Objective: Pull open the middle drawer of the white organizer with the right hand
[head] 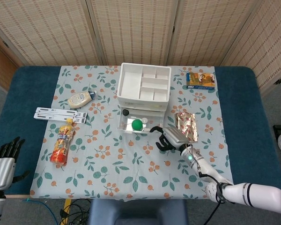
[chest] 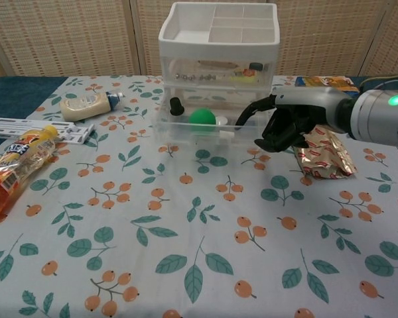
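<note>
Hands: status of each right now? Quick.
Left hand: open, fingers apart, holding nothing, off the table's left edge.
Right hand: fingers curled at the front of the middle drawer; whether it grips it cannot be told.

**Middle drawer drawn out**

The white organizer (head: 144, 88) stands upright at the far middle of the table, its divided top tray open to view. Its clear middle drawer (chest: 198, 128) juts forward toward the robot, showing a green ball (chest: 201, 117) and small black and white pieces inside.
</note>
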Available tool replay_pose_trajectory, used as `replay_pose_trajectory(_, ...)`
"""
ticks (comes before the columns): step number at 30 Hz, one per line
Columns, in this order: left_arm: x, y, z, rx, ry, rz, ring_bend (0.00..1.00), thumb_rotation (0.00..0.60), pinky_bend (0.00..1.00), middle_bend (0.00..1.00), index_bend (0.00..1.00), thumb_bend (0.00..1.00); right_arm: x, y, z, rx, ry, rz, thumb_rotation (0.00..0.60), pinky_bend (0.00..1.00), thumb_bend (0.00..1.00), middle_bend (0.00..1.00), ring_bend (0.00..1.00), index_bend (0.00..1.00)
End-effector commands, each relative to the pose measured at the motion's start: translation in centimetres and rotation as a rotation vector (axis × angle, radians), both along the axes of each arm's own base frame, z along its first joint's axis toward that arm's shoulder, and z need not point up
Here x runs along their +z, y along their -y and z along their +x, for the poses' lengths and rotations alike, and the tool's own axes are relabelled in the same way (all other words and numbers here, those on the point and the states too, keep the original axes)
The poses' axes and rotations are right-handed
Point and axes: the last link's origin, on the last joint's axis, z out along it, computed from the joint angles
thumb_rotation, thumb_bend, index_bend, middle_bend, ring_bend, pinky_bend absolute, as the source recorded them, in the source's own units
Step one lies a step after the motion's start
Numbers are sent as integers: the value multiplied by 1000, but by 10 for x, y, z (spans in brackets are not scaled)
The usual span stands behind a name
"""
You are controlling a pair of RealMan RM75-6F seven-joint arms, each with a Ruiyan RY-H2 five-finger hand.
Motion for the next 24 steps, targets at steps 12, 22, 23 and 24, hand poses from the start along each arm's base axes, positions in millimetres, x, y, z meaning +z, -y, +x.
replay_pose_trajectory(12, -1, 0, 0, -3, 5, -2, 107, 600, 110, 67, 81, 136, 14, -17, -7, 23, -32, 36, 600, 801, 510, 866, 908, 250)
replay_pose_trajectory(22, -1, 0, 1, -5, 4, -1, 107, 600, 110, 67, 81, 137, 24, -18, -10, 49, -47, 21, 600, 801, 510, 860, 907, 79)
replay_pose_trajectory(23, -1, 0, 1, -5, 4, 0, 107, 600, 110, 67, 81, 136, 25, -20, -11, 58, -55, 22, 600, 801, 510, 856, 906, 44)
replay_pose_trajectory(24, -1, 0, 1, -6, 4, 1, 107, 600, 110, 67, 81, 136, 26, -21, -11, 67, -63, 23, 600, 801, 510, 853, 904, 20)
